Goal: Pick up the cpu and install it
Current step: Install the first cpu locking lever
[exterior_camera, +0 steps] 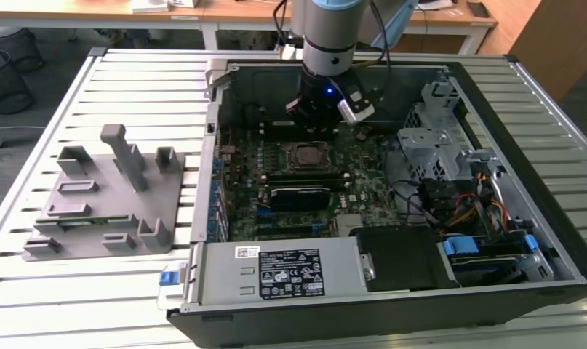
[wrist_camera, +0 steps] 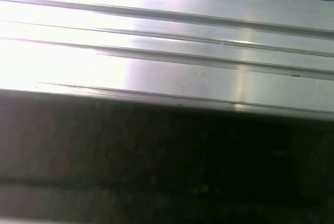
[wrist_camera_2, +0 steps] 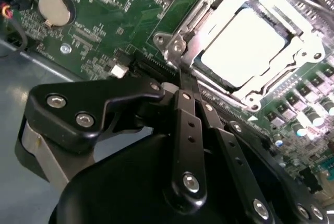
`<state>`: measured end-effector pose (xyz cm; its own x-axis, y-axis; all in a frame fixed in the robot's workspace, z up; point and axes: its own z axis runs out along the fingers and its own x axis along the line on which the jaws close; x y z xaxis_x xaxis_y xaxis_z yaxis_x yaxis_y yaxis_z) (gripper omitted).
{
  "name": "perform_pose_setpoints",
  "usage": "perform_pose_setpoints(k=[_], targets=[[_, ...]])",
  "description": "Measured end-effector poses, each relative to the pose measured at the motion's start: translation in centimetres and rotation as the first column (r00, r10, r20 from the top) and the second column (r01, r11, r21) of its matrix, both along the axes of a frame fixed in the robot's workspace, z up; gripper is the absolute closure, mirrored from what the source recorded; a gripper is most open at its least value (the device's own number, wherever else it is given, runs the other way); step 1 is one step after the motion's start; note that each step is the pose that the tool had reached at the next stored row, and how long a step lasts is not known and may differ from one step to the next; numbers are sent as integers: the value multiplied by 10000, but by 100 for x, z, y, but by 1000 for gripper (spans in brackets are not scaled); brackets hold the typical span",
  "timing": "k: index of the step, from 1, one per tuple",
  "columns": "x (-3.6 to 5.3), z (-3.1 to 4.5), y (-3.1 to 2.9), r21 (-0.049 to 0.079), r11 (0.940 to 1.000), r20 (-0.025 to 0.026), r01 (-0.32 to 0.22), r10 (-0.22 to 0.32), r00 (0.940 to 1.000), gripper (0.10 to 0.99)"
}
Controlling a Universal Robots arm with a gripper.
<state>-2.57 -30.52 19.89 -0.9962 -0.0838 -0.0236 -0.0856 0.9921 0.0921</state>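
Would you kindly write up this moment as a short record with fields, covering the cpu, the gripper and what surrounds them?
cpu: silvery square seated flat in the motherboard socket
socket: metal frame surrounds the cpu; also seen in the exterior view
gripper: black, beside the socket's corner, fingers together, holding nothing
arm: reaches down into the open computer case
fixture: grey plastic blocks on the slatted table, at the exterior view's left
coin cell: round, on the board
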Motion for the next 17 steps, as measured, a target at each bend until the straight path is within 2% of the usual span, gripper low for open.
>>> perform_pose_setpoints(k=[5, 17], targets=[[-1, 146, -3, -15, 10000, -9, -1, 1, 10000, 980], [0, 146, -79, -13, 10000, -8, -1, 1, 10000, 980]])
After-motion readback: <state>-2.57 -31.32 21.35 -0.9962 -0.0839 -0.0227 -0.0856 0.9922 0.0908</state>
